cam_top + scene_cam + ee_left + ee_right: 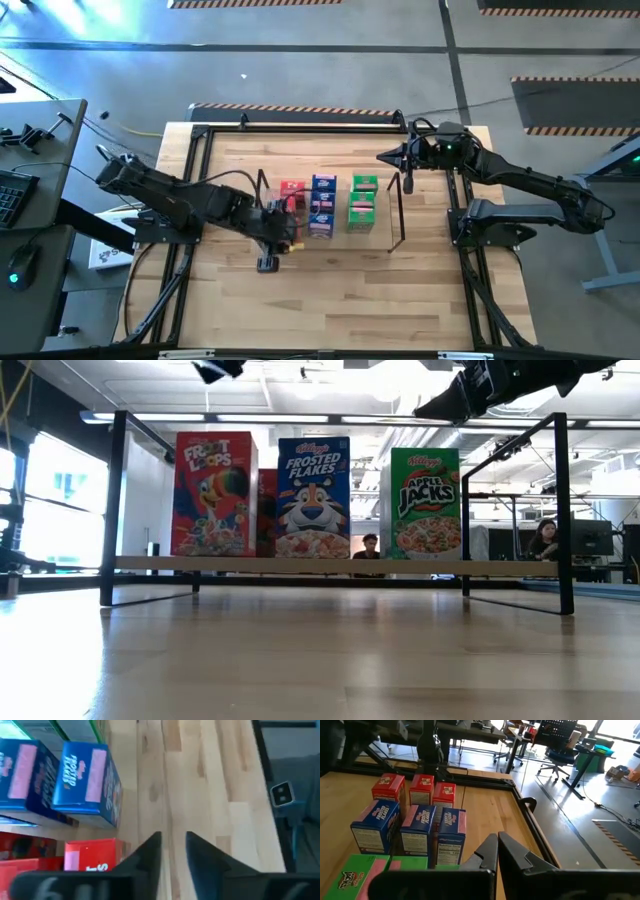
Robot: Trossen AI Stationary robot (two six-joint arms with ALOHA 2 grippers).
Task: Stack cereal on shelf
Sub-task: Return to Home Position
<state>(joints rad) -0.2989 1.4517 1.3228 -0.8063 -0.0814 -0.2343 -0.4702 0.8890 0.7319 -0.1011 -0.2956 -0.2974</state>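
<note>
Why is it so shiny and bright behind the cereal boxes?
Low view: ceiling lights and a window glare behind the shelf, yet the cereal boxes have evenly lit fronts. High view: the floor shines beyond the table.

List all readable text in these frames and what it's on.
"FROOT LOOPS": front of the red cardboard cereal box.
"FROSTED FLAKES": front of the blue cardboard cereal box.
"Kellogg's APPLE JACKS": front of the green cardboard cereal box.
Other print on the boxes: too small or blurred to read.

Black jointed arms (170, 200), looped cables (232, 178), possibly green light (450, 148).
</note>
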